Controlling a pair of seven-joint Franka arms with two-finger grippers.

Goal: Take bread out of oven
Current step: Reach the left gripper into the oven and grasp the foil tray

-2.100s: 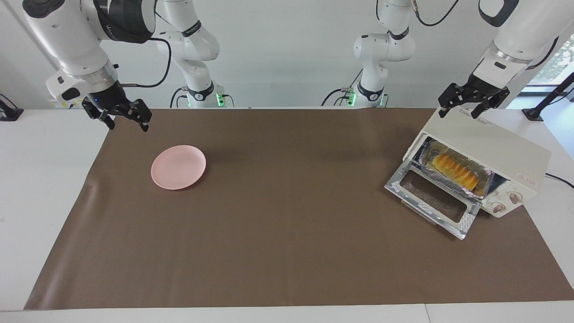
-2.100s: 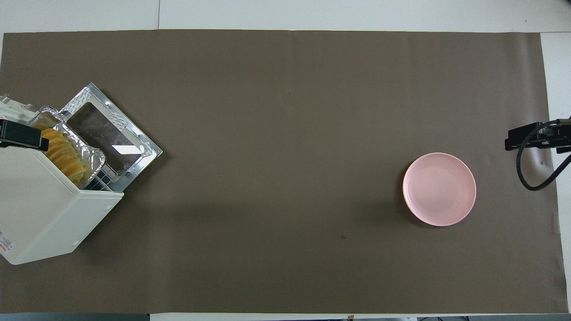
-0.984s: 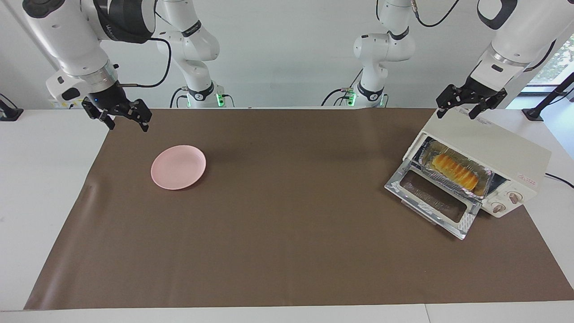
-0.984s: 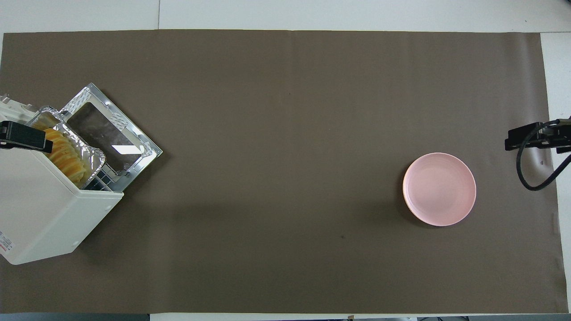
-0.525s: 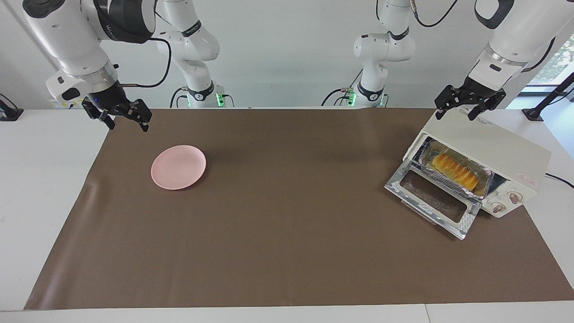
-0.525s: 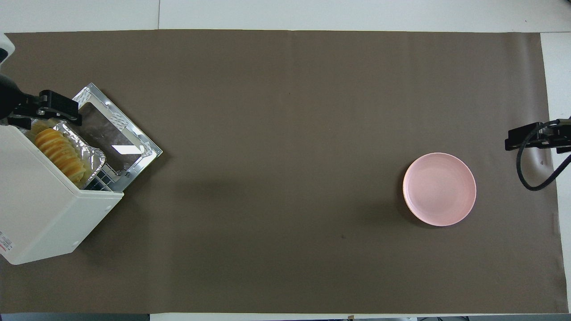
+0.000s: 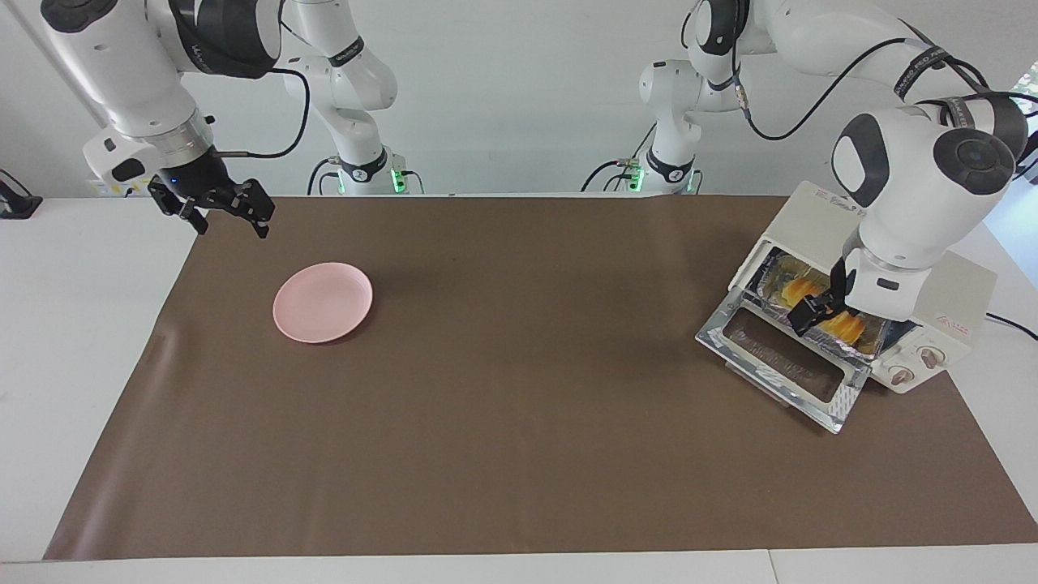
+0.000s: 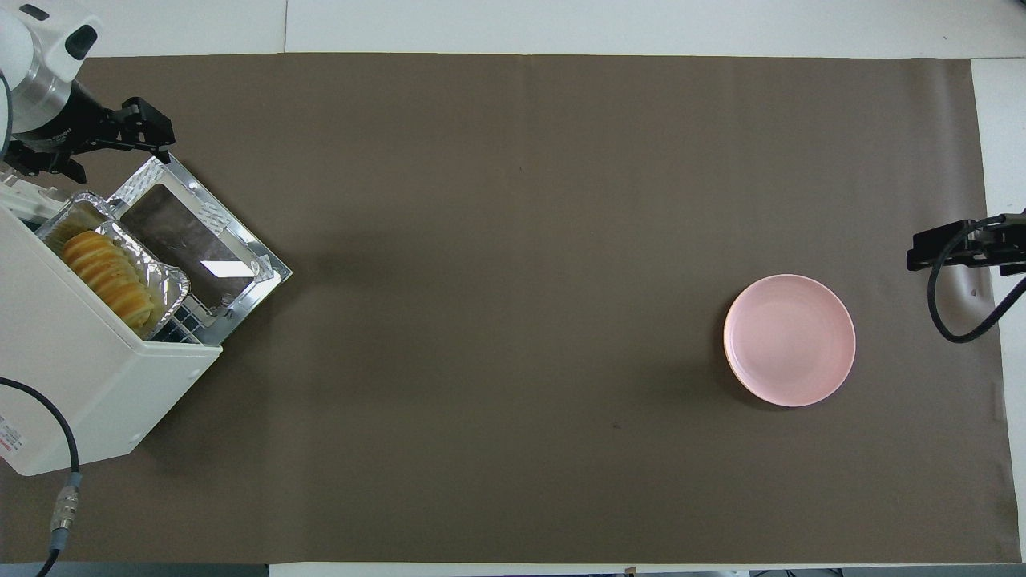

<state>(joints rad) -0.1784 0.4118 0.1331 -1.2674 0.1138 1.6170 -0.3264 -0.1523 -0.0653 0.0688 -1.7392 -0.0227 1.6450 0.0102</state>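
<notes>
Two arms work at a table. Facing view: the left gripper (image 7: pixel 813 312), jaws apart and empty, hangs before the open oven (image 7: pixel 884 268), in front of the bread (image 7: pixel 843 324), which lies in a foil tray (image 7: pixel 872 341) on the rack. The right gripper (image 7: pixel 217 208) waits, open, over the mat's edge near a pink plate (image 7: pixel 323 302).

Overhead view: the ridged bread (image 8: pixel 108 280) looks light, soft and crushable. I would pinch it gently across its middle, clear of the flimsy foil.
</notes>
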